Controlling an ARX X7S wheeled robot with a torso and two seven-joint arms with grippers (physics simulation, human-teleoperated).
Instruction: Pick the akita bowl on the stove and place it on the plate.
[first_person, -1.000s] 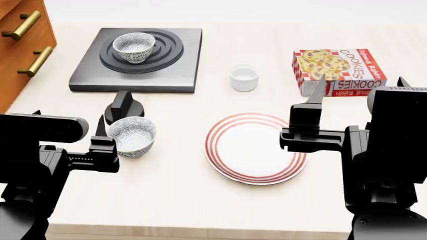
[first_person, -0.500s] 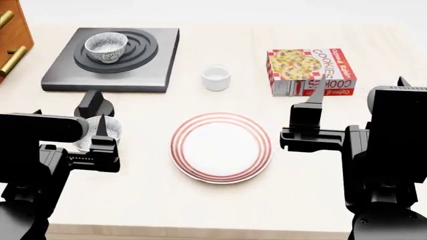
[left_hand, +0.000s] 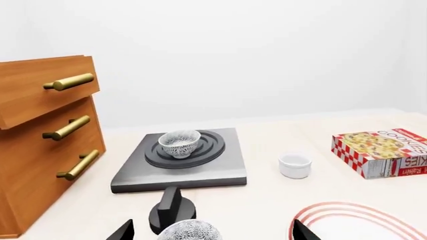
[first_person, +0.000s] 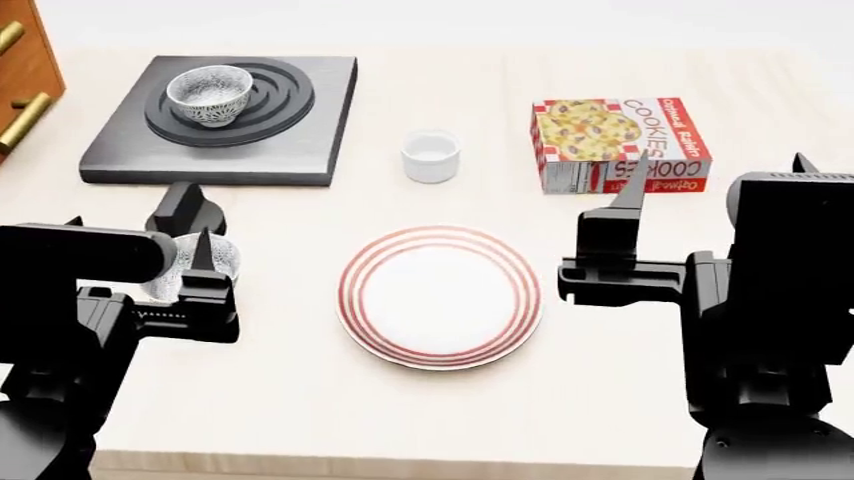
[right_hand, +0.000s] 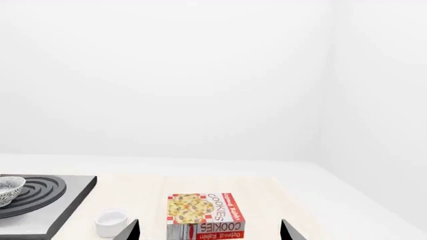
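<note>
Bowl (first_person: 210, 94) sits upright on stove (first_person: 307, 140) burner, untouched. Plate (first_person: 441, 296) bare at table centre. Left gripper (first_person: 134, 255) and right gripper (first_person: 707, 200) both spread, empty, held back; left is nearer, likely the picker.

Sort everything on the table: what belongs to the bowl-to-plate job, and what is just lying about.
Job:
akita bowl on the burner rings
stove
plate

Lying about:
second speckled bowl, behind the left tool
white cup
cookie box
wooden drawers
</note>
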